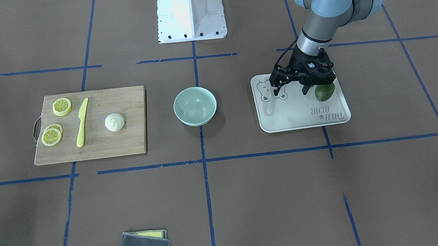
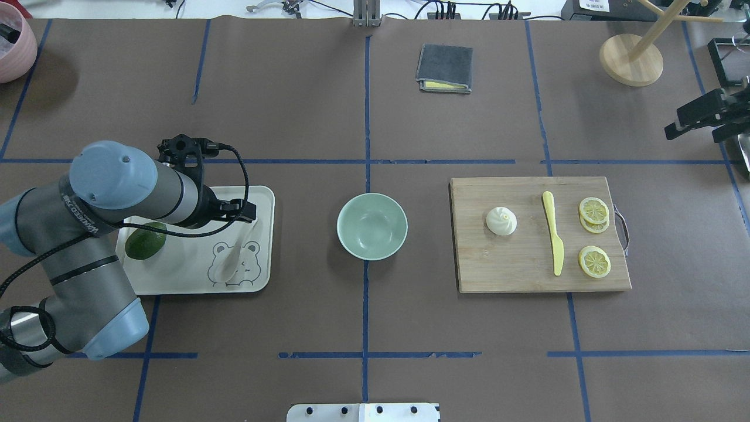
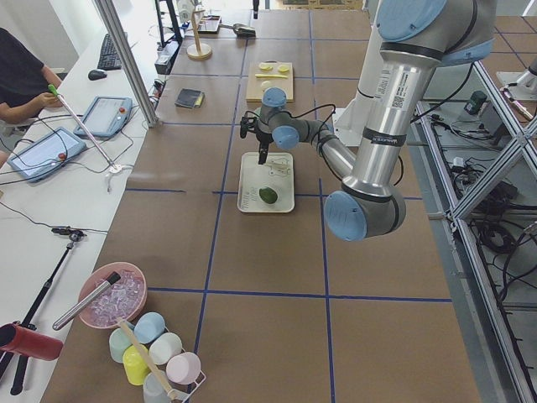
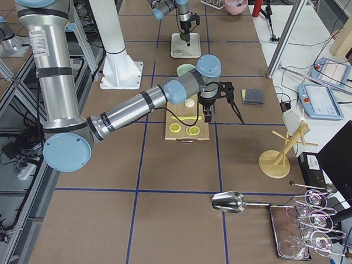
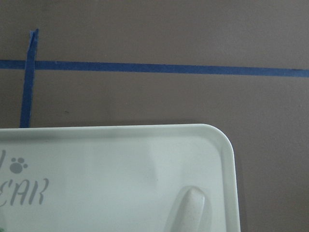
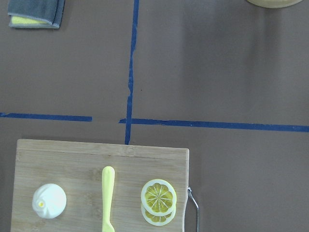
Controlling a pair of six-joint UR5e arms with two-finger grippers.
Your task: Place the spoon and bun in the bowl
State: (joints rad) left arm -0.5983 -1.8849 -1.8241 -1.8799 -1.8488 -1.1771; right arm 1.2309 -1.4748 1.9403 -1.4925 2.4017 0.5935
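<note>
The off-white spoon [image 1: 269,105] lies on the white bear-print tray [image 1: 300,118], also seen in the overhead view [image 2: 230,259] and, handle only, in the left wrist view [image 5: 189,209]. My left gripper [image 1: 290,90] hangs open just above the tray, over the spoon's handle end, not touching it. The white bun [image 1: 114,122] sits on the wooden cutting board [image 1: 126,142], also seen in the right wrist view [image 6: 49,201]. The mint-green bowl [image 1: 195,105] stands empty at the table's middle. My right gripper [image 2: 700,117] is open and empty, high at the far right, away from the bun.
A green fruit [image 1: 325,92] lies on the tray beside my left gripper. A yellow knife [image 1: 82,122] and lemon slices [image 1: 61,106] share the board. A grey cloth [image 2: 445,68], a wooden stand [image 2: 631,58] and a pink bowl [image 2: 12,50] stand at the far edge.
</note>
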